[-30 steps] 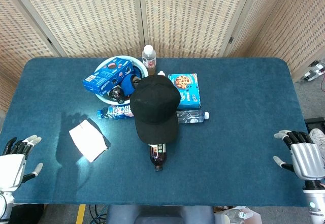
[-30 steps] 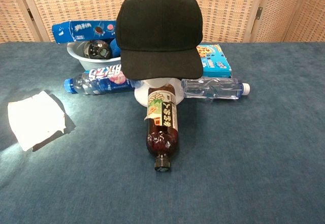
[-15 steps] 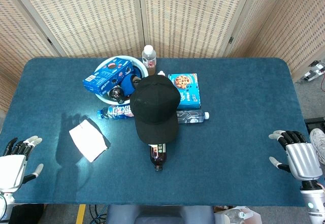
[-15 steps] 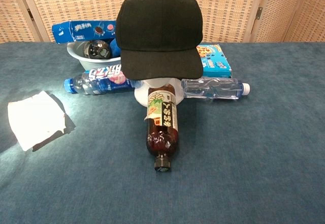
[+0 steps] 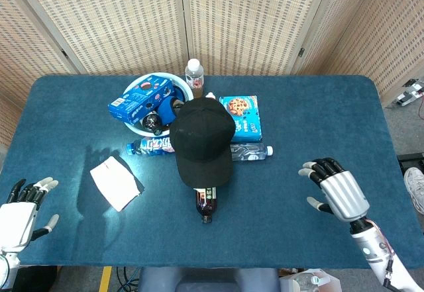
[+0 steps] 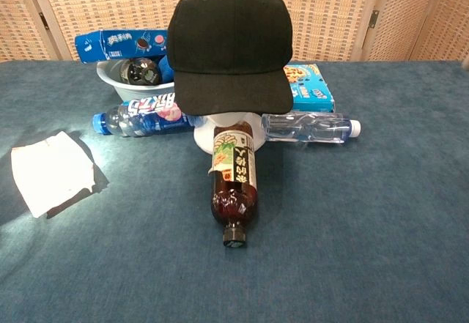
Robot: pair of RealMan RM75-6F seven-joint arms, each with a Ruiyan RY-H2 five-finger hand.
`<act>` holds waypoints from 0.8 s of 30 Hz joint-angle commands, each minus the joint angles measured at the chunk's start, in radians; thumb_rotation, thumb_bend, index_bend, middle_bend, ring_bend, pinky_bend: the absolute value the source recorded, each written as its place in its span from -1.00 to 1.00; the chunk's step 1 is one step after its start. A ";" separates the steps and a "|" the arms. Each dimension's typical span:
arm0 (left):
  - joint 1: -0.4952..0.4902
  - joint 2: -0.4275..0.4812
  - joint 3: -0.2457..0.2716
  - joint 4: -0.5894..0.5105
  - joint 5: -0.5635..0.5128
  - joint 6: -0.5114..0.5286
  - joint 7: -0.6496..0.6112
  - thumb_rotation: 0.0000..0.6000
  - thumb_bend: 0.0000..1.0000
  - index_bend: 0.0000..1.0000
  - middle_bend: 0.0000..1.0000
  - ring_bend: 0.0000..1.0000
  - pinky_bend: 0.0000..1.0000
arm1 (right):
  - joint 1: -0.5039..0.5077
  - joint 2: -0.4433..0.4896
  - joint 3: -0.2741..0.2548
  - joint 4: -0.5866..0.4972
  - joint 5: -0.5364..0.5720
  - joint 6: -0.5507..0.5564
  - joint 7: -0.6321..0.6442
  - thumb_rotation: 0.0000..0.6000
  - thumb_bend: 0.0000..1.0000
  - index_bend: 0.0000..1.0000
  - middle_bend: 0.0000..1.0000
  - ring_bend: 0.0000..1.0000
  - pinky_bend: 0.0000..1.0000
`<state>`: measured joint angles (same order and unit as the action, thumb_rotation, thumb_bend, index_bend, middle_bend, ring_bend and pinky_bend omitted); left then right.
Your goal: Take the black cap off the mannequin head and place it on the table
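- Hands first: silver right hand (image 5: 339,193) over the blue tabletop (image 5: 305,120), dark fingers (image 5: 323,167) spread, holding nothing.
- White left hand (image 5: 18,212) at the near edge, fingers spread, empty.
- Brown-drink plastic bottle (image 6: 234,184) lying left of the right fingers.
- Black fabric cap (image 5: 202,141) beyond, on the white mannequin head (image 6: 220,129), well apart from both hands.

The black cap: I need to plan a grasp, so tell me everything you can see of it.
The black cap looks like matte fabric, with a rounded panelled crown, a top button and a curved brim pointing toward the robot. It sits upright on the white mannequin head, hiding most of it. The brim overhangs a lying brown bottle. Neither hand touches it.
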<state>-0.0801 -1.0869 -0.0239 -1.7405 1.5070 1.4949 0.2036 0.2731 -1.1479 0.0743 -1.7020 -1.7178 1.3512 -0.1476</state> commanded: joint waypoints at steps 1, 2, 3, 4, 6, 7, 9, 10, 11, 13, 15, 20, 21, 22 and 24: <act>0.001 0.004 0.002 -0.003 0.004 0.001 -0.001 1.00 -0.51 -0.58 -0.65 -0.66 -0.91 | 0.047 -0.034 0.014 -0.020 -0.030 -0.040 -0.031 1.00 -0.77 -0.25 -0.37 -0.55 -0.49; 0.002 0.006 0.002 -0.006 0.006 0.003 -0.001 1.00 -0.51 -0.58 -0.65 -0.66 -0.91 | 0.063 -0.047 0.019 -0.021 -0.036 -0.052 -0.043 1.00 -0.78 -0.24 -0.37 -0.56 -0.49; 0.003 0.007 0.003 -0.007 0.008 0.005 0.000 1.00 -0.51 -0.58 -0.65 -0.66 -0.91 | 0.074 -0.058 0.023 -0.022 -0.038 -0.061 -0.056 1.00 -0.81 -0.24 -0.37 -0.56 -0.49; 0.004 0.008 0.004 -0.008 0.009 0.007 0.000 1.00 -0.51 -0.58 -0.65 -0.66 -0.91 | 0.085 -0.069 0.028 -0.023 -0.040 -0.070 -0.070 1.00 -0.84 -0.23 -0.37 -0.57 -0.49; 0.006 0.012 0.005 -0.009 0.011 0.009 -0.002 1.00 -0.51 -0.58 -0.65 -0.66 -0.91 | 0.110 -0.103 0.039 -0.018 -0.047 -0.082 -0.094 1.00 -0.89 -0.20 -0.37 -0.59 -0.49; 0.007 0.013 0.006 -0.011 0.011 0.009 -0.002 1.00 -0.51 -0.58 -0.65 -0.66 -0.91 | 0.120 -0.119 0.042 -0.012 -0.051 -0.085 -0.100 1.00 -0.90 -0.19 -0.37 -0.59 -0.49; 0.007 0.013 0.005 -0.013 0.011 0.010 0.000 1.00 -0.51 -0.57 -0.65 -0.66 -0.91 | 0.142 -0.159 0.052 0.007 -0.055 -0.090 -0.105 1.00 -0.92 -0.14 -0.38 -0.62 -0.49; 0.008 0.014 0.005 -0.013 0.010 0.010 0.001 1.00 -0.51 -0.57 -0.65 -0.66 -0.91 | 0.150 -0.176 0.055 0.016 -0.054 -0.093 -0.107 1.00 -0.92 -0.14 -0.39 -0.63 -0.49; 0.008 0.015 0.005 -0.015 0.010 0.011 0.002 1.00 -0.51 -0.57 -0.65 -0.66 -0.91 | 0.158 -0.191 0.059 0.024 -0.052 -0.095 -0.110 1.00 -0.92 -0.13 -0.40 -0.65 -0.50; 0.009 0.016 0.006 -0.017 0.009 0.011 0.002 1.00 -0.51 -0.57 -0.65 -0.66 -0.91 | 0.176 -0.228 0.066 0.048 -0.051 -0.097 -0.114 1.00 -0.93 -0.13 -0.43 -0.68 -0.51; 0.010 0.020 0.006 -0.019 0.009 0.011 0.002 1.00 -0.51 -0.57 -0.65 -0.66 -0.91 | 0.192 -0.261 0.072 0.072 -0.051 -0.097 -0.118 1.00 -0.93 -0.13 -0.45 -0.70 -0.52; 0.008 0.019 0.005 -0.021 -0.002 0.001 0.001 1.00 -0.51 -0.54 -0.65 -0.66 -0.91 | 0.228 -0.350 0.088 0.142 -0.060 -0.072 -0.104 1.00 -0.93 -0.10 -0.46 -0.75 -0.54; 0.007 0.018 0.005 -0.021 -0.003 -0.001 0.002 1.00 -0.51 -0.54 -0.65 -0.66 -0.92 | 0.235 -0.364 0.090 0.154 -0.060 -0.070 -0.101 1.00 -0.93 -0.09 -0.46 -0.75 -0.55; 0.006 0.018 0.005 -0.021 -0.004 -0.004 0.002 1.00 -0.51 -0.53 -0.65 -0.66 -0.92 | 0.241 -0.376 0.091 0.166 -0.059 -0.070 -0.099 1.00 -0.93 -0.09 -0.46 -0.75 -0.55; 0.004 0.019 0.006 -0.023 -0.005 -0.009 0.003 1.00 -0.51 -0.53 -0.65 -0.66 -0.92 | 0.256 -0.400 0.093 0.190 -0.057 -0.073 -0.094 1.00 -0.93 -0.08 -0.46 -0.76 -0.55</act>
<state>-0.0751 -1.0678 -0.0184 -1.7632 1.5027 1.4868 0.2061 0.5155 -1.5308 0.1633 -1.5289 -1.7751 1.2767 -0.2483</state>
